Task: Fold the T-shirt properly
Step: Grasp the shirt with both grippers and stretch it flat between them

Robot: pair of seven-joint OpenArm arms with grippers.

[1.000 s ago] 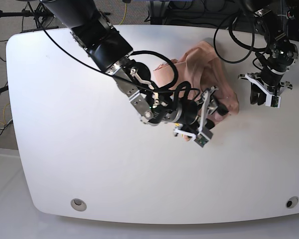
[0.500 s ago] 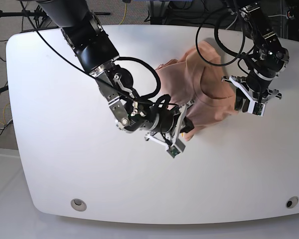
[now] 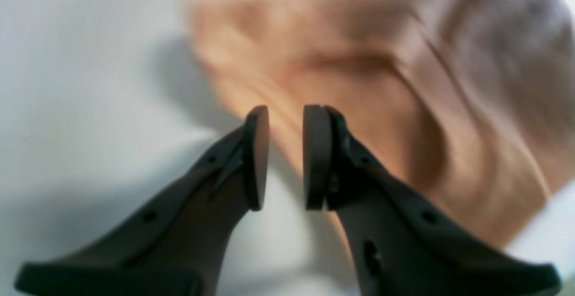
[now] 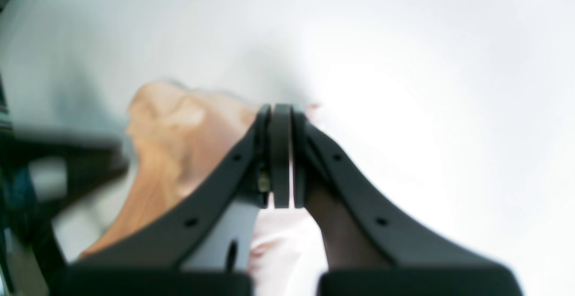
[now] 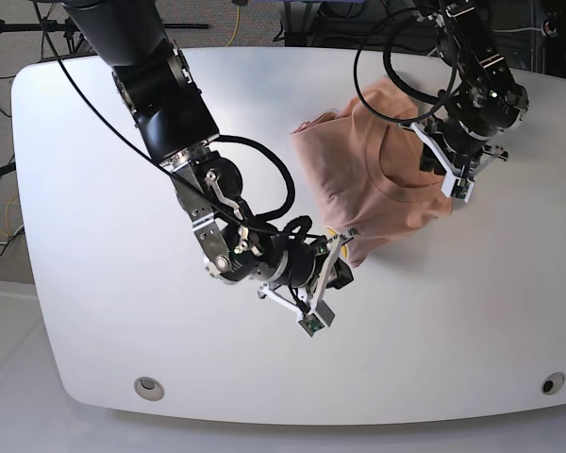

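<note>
A white tabletop (image 5: 123, 311) with rounded corners fills the base view. A crumpled peach T-shirt (image 5: 377, 184) lies bunched in the upper right of centre, its folds ridged and uneven, with a small bit of yellow showing at its lower left tip.

The right arm, black and cabled, reaches down from the upper left of the frame to the middle. Its right claw (image 5: 338, 257) sits at the lower left corner of the shirt. In the right wrist view the two dark fingers (image 4: 280, 152) are pressed together, and pale pink cloth shows just below and beside them, but the claw is empty, held well above the edge of the T-shirt (image 4: 175, 143). More of the shirt spreads to the left in that view, blurred. The left claw shows dark and blurred at the left edge, and the rest of that view is bright white tabletop (image 4: 426, 107).

The left arm comes in from the upper right of the base view. Its left claw (image 5: 450, 173) is at the right edge of the shirt. In the left wrist view its fingers (image 3: 257, 152) stand slightly apart with a narrow gap between them, nothing caught in the gap. The blurred T-shirt (image 3: 382, 85) lies beyond and to the right of the tips, with bare tabletop (image 3: 90, 85) to the left.
</note>
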